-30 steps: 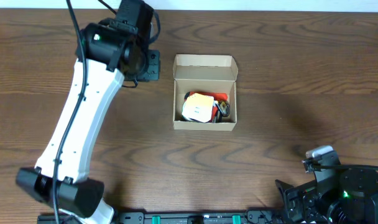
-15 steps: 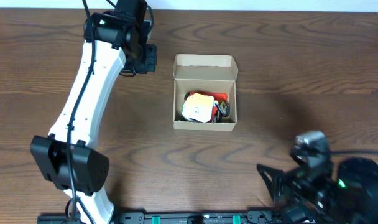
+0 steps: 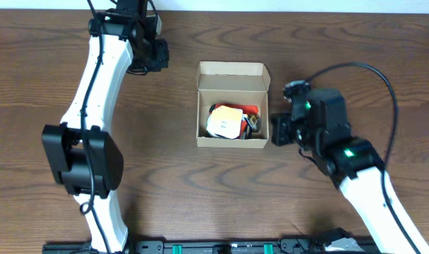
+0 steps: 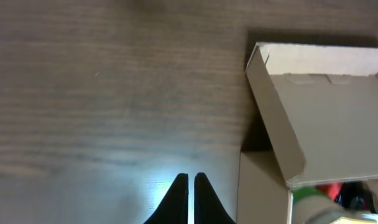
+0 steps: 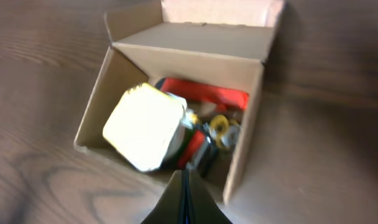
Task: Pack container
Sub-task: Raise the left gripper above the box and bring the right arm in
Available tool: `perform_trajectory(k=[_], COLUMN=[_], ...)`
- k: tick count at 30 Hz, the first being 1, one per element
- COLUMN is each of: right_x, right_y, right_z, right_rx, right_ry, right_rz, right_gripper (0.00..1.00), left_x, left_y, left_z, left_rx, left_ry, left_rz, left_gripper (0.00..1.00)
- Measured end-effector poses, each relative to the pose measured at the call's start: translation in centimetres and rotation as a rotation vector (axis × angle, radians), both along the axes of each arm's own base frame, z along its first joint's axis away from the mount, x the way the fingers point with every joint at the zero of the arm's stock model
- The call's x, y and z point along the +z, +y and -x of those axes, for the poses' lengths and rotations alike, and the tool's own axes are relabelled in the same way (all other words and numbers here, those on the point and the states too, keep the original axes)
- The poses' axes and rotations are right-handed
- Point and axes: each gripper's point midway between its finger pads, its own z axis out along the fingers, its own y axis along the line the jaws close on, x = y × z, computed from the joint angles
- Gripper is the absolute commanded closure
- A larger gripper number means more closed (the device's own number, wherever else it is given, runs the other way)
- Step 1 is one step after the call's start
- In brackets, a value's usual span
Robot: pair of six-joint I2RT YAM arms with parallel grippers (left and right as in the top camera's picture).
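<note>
Both sets of fingers closed, with the open container between them on the wood surface.

The left fingers point(image 4: 179, 202) are pressed together with only a sliver between the tips, hanging over bare surface point(image 3: 341, 56) beyond the far left corner of the container point(image 3: 233, 143), apart from it. The right fingers point(image 5: 179, 200) are shut tip to tip, pointing at the container's right wall near its near right corner, just beside it; contact cannot be told. The tan cardboard container sits at the middle of the surface, its flap lid point(image 3: 232, 69) folded back on the far side. Inside lie a pale wrapped packet point(image 5: 145, 127), a red item point(image 5: 204, 93) behind it and a small yellow piece point(image 5: 219, 124).
</note>
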Motion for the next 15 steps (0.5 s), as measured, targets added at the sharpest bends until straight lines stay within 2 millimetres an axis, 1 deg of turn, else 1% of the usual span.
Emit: perform_trajectory(k=[2, 3, 6, 9, 11, 13, 15], right_x=[-0.4, -0.9, -2.4, -4.3, -5.5, -6.8, -8.1], right_y=[0.3, 0.1, -1.9, -4.7, -6.1, -6.9, -7.2], right_z=[-1.5, -2.0, -3.5, -5.4, -6.6, -7.7, -8.7], right_rx=[-0.016, -0.039, -0.135, -0.237, -0.280, -0.301, -0.306], right_ry=[-0.013, -0.002, 0.033, 0.068, 0.085, 0.104, 0.119], right_rz=[-0.015, -0.018, -0.010, -0.011, -0.027, -0.052, -0.085], right_gripper=[0.99, 0.99, 0.99, 0.99, 0.99, 0.99, 0.99], left_x=[-0.8, -1.3, -2.8, -4.5, -5.3, -6.1, -6.7], left_y=[-0.4, -0.7, -1.5, -2.2, -2.6, -2.9, -3.3], left_z=[-0.6, -1.0, -1.3, -1.7, -1.8, -1.8, -1.8], left_rx=[-0.007, -0.013, -0.030, -0.046, -0.054, -0.058, -0.061], left_ry=[-0.001, -0.002, 0.019, 0.043, 0.055, 0.072, 0.089], left_rz=[0.016, 0.029, 0.065, 0.099, 0.117, 0.133, 0.153], left_gripper=[0.95, 0.94, 0.94, 0.94, 0.94, 0.94, 0.94])
